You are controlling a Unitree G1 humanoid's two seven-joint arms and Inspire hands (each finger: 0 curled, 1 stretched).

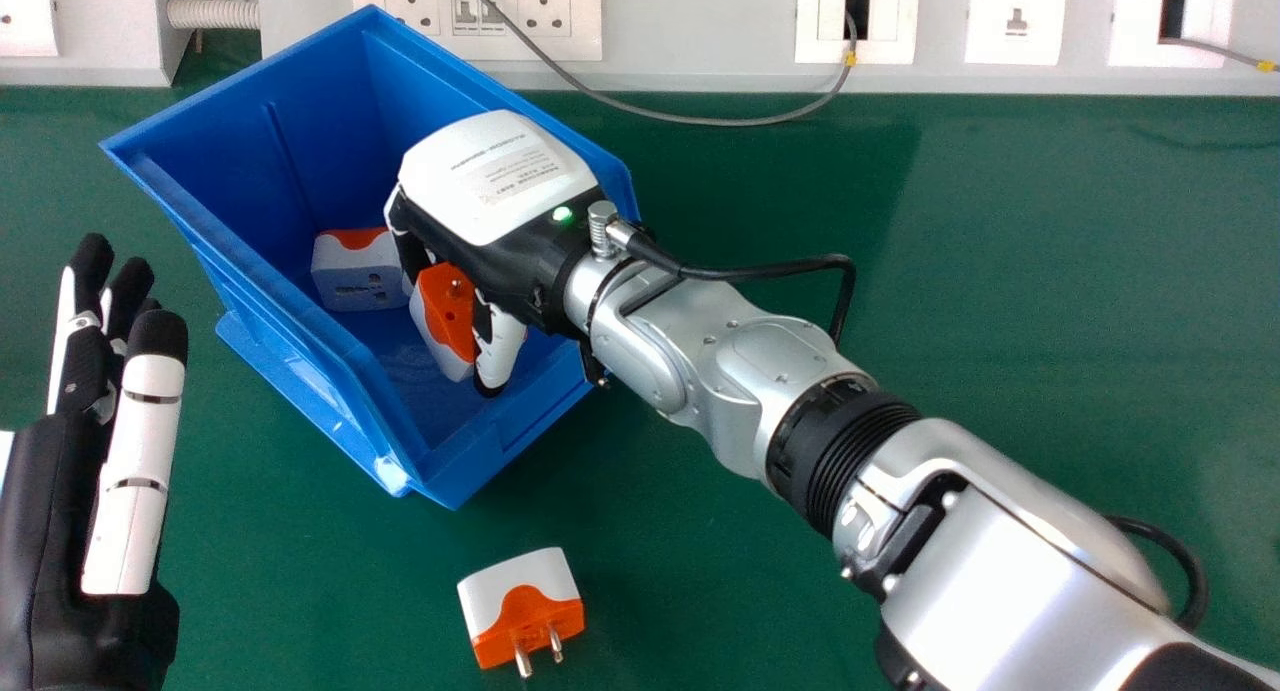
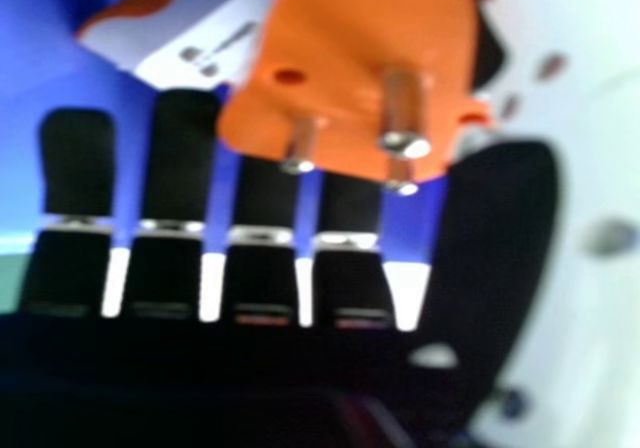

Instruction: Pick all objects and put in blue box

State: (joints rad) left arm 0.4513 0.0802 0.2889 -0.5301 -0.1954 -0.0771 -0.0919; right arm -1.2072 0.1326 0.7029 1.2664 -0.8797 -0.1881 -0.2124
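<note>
Down inside the blue box [image 1: 240, 161], the right hand [image 1: 490, 181] has a white-and-orange adapter [image 1: 446, 309] pinched between fingers and thumb! Left hand [image 1: 140, 441]'s alongside, fingers straight.

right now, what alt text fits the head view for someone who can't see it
The robot's right hand holds a plug adapter inside a blue box, where another adapter sits. A third adapter lies on the green table, nearer the robot than the box. The left hand, fingers straight, is at the view's left edge.
</note>
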